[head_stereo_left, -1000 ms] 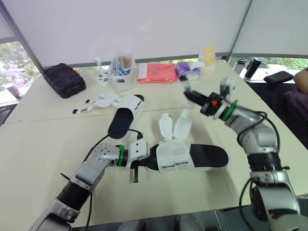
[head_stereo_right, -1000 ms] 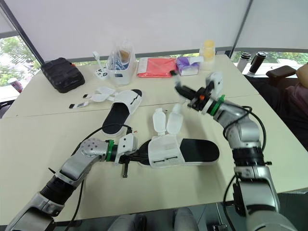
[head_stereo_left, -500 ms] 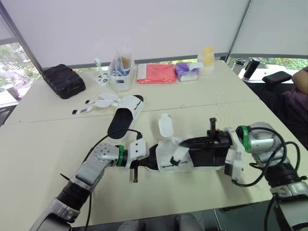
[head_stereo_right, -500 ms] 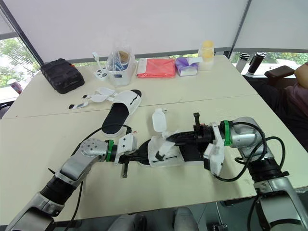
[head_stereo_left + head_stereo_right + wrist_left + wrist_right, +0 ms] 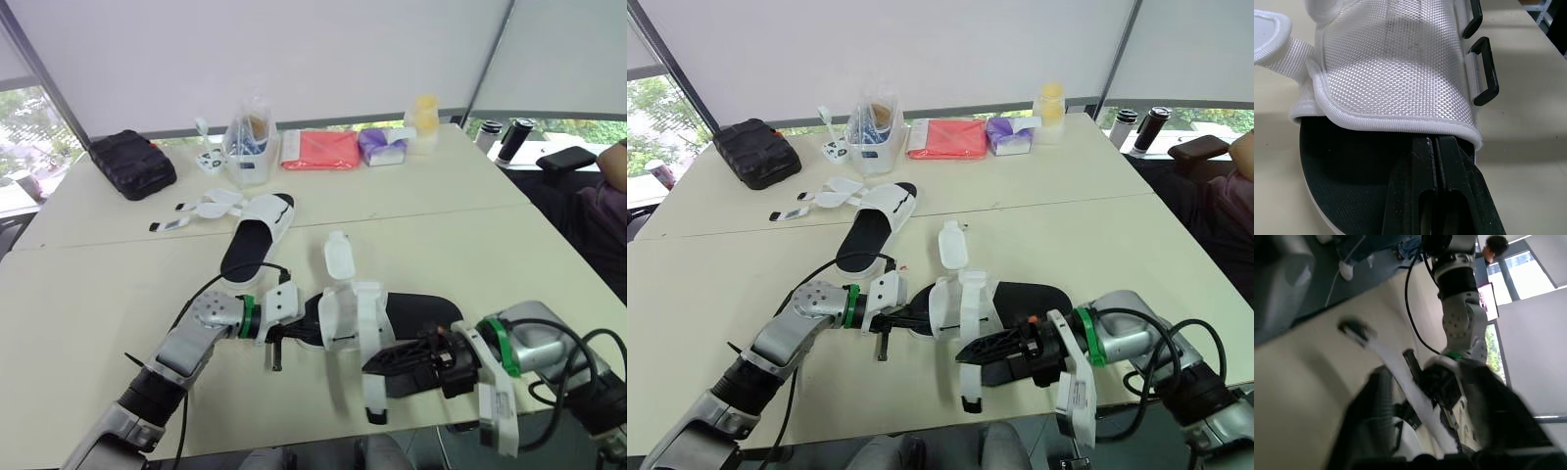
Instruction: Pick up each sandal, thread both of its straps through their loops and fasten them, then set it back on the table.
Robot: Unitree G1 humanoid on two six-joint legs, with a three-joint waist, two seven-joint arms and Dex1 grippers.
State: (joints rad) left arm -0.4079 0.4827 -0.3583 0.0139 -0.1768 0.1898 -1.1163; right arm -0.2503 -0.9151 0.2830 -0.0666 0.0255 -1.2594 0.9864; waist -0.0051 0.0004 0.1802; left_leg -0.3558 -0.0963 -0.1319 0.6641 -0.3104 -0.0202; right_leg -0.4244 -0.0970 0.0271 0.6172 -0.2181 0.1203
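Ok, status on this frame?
Left gripper shut on near sandal. Right gripper letting go of strap, drawn across upper. Far sandal unfastened.

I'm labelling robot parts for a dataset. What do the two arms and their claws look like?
The left arm and right arm are silver-grey with rounded joints. Each wrist has a green ring and white boxy housing; the left claw and right claw are black, two-fingered. Black cables loop along both arms.
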